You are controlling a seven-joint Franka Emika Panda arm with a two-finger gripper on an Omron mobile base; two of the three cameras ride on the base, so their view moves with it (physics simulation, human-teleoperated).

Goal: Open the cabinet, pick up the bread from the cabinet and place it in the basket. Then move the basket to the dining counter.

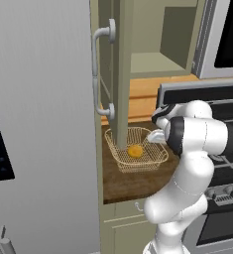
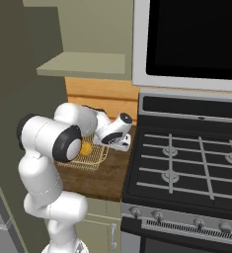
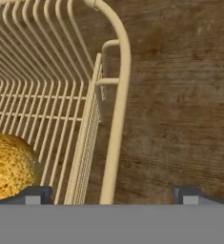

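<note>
The open cabinet door [image 1: 119, 74] hides part of the wire basket [image 1: 152, 159] on the narrow wood worktop [image 1: 133, 183]. The bread bun [image 1: 135, 151] lies inside the basket. The arm hides the end effector [image 3: 111, 195], whose fingertips [image 3: 35, 195] stand wide apart astride the basket's rim, gripping nothing.

A speckled golden-orange bun [image 3: 8, 167] lies in a tan wire-mesh basket [image 3: 116, 119] on a dark-brown wood-grain worktop [image 3: 180, 105].
</note>
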